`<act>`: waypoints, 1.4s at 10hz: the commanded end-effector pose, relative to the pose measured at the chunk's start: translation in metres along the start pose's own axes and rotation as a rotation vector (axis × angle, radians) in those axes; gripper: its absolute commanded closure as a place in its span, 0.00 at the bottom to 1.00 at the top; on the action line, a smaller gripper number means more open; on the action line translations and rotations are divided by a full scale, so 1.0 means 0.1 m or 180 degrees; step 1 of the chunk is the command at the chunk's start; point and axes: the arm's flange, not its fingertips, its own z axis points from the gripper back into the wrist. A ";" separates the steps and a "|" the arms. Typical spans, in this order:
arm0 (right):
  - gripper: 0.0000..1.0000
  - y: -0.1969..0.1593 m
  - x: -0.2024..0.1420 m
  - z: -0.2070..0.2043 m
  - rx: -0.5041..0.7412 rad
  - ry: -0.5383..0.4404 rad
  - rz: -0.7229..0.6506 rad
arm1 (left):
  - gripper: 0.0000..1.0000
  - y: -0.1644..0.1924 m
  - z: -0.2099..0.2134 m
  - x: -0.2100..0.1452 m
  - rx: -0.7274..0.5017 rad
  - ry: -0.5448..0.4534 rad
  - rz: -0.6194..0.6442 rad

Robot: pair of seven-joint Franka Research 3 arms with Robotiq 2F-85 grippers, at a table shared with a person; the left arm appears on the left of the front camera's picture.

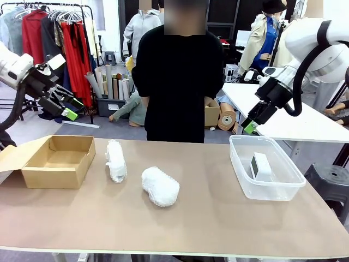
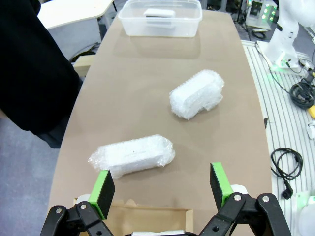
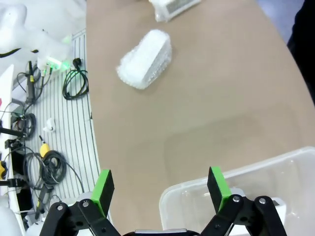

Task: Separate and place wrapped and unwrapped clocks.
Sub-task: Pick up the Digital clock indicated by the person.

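Left jaws and right jaws hang wide and empty; with the bare clock in the tub at right and the slim roll and oval bundle on the table at centre, a shallow pinch could slip off the yielding wrap.

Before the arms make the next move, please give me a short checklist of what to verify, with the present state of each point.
1. Left gripper open and empty: ok.
2. Right gripper open and empty: ok.
3. Slim white bubble-wrap roll lies free on the brown table, apart from the fat oval white bubble-wrap bundle: ok.
4. Brown cardboard box open at the top: ok.
5. Small bare white clock already inside the clear plastic tub: ok.
6. Hands of the person away from the table: cannot tell.
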 end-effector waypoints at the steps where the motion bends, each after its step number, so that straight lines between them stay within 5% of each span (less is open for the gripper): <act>1: 0.00 -0.09 -0.04 0.06 -0.0020 -0.0264 0.0352 | 0.00 0.00 0.01 0.00 -0.0007 -0.0011 -0.0002; 6: 0.00 -0.30 0.08 0.30 -0.0201 -0.0895 0.1179 | 0.00 0.00 0.01 0.00 -0.0007 -0.0011 -0.0002; 9: 0.00 -0.35 0.10 0.47 -0.0292 -0.1268 0.1134 | 0.00 0.00 0.01 0.00 -0.0007 -0.0011 -0.0002; 14: 0.00 -0.38 0.12 0.51 -0.0332 -0.1331 0.1120 | 0.00 0.00 0.01 0.00 -0.0007 -0.0011 -0.0002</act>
